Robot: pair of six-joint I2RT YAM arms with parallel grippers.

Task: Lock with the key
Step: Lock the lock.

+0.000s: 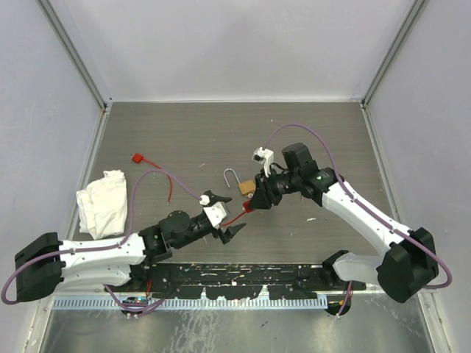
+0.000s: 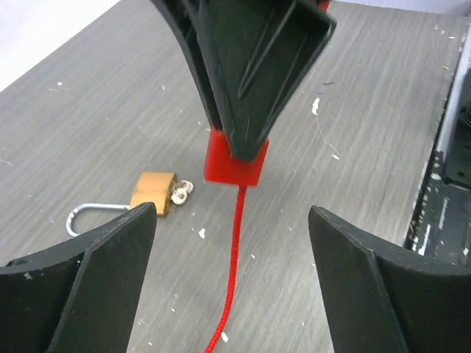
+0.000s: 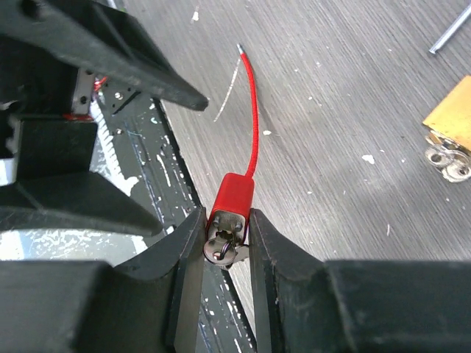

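Dark wood-grain table (image 1: pixel 184 132), pale walls on three sides. Left arm (image 1: pixel 96 254) reaches in from the near left, right arm (image 1: pixel 360 209) from the near right; the two wrists meet just near of table centre. Crumpled white cloth (image 1: pixel 103 202) lies at the left edge, well apart from both grippers. Left gripper (image 1: pixel 227 215): jaws spread wide, nothing between them, fingertips either side of a red cable (image 3: pixel 255 125) without touching it, facing the right gripper at close range. Right gripper (image 3: pixel 227 217): jaws drawn in narrow and clamped on the two sides of a red lock body (image 3: pixel 234 193), which is held clear of the table in front of the left gripper. The cable leaves the far end of that body and runs through the air to a bare silvery tip. Brass padlock (image 1: pixel 246 188) lies flat on the table just beyond the grippers, its silver shackle (image 1: pixel 230 176) swung open and pointing away from the arms; neither gripper touches it. Small red piece (image 1: pixel 137 157) with its own thin red cord sits on the far left, beyond the cloth. Key (image 3: pixel 221 248): dark round head with a silvery glint, sitting at the near end of the held lock body, down between the right fingers; how deep it goes cannot be told. Cluster of small silvery pieces (image 3: pixel 445 158) rests against one end of the padlock, too small to tell keys from rings.
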